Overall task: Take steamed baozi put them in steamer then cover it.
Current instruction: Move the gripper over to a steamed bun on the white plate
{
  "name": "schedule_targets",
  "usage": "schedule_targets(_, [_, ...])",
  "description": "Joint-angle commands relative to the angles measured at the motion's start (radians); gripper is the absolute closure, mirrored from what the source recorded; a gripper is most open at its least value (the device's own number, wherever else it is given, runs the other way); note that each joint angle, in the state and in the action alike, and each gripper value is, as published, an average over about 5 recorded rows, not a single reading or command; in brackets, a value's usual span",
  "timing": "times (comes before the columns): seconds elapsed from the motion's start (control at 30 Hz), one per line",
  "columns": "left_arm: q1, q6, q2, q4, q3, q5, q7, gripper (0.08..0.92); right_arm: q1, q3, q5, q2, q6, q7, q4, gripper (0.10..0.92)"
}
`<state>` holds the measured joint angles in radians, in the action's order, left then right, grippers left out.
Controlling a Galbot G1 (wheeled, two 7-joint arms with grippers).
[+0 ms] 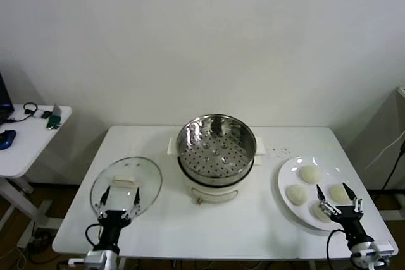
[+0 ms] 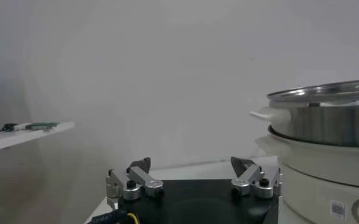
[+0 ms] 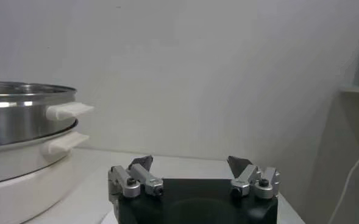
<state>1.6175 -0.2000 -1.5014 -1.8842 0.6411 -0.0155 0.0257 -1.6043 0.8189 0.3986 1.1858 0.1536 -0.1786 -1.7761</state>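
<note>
The steamer (image 1: 215, 150), a shiny steel basket with a perforated bottom on a white pot base, stands uncovered at the table's middle. It also shows in the left wrist view, steamer (image 2: 325, 122), and in the right wrist view, steamer (image 3: 21, 122). The cover (image 1: 126, 181), a clear glass lid with a cream handle, lies flat on the table to the left. Several pale steamed baozi (image 1: 310, 174) rest on a white plate (image 1: 284, 178) to the right. My left gripper (image 1: 120, 195) (image 2: 191, 164) hangs open over the lid's near edge. My right gripper (image 1: 339, 196) (image 3: 191, 161) is open over the plate's near side, holding nothing and partly hiding one bun.
A second white table (image 1: 28, 137) with a cable and small items stands off to the left. The work table's front edge (image 1: 221, 251) runs just behind both grippers. A cable (image 1: 395, 162) hangs at the far right.
</note>
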Motion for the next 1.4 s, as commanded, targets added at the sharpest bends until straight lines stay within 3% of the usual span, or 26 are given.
schedule_targets(0.03, [0.001, -0.004, 0.001, 0.000, -0.001, 0.000, -0.003, 0.177, 0.005, 0.005, 0.005, 0.003, 0.001, -0.002, 0.000, 0.203])
schedule_targets(0.23, [-0.001, 0.000, 0.009, -0.003, -0.005, 0.000, -0.011, 0.177, 0.075, 0.024, -0.106, -0.105, -0.107, -0.056, -0.008, 0.203])
schedule_targets(0.47, [0.000, -0.001, 0.022, -0.010, -0.015, -0.001, -0.018, 0.177, 0.229, -0.014, -0.267, -0.391, -0.331, -0.296, 0.085, 0.203])
schedule_targets(0.8, [-0.005, 0.001, 0.032, -0.009, -0.020, 0.000, -0.019, 0.177, 0.497, -0.282, -0.465, -0.714, -0.283, -0.726, 0.313, 0.203])
schedule_targets(1.13, [-0.013, 0.010, 0.048, -0.001, -0.013, 0.005, -0.020, 0.177, 1.098, -0.877, -0.576, -0.817, -0.232, -0.945, 0.508, 0.203])
schedule_targets(1.4, [-0.018, 0.028, 0.053, -0.006, -0.010, 0.007, -0.028, 0.177, 1.519, -1.378, -0.585, -0.687, -0.222, -1.005, 0.677, 0.203])
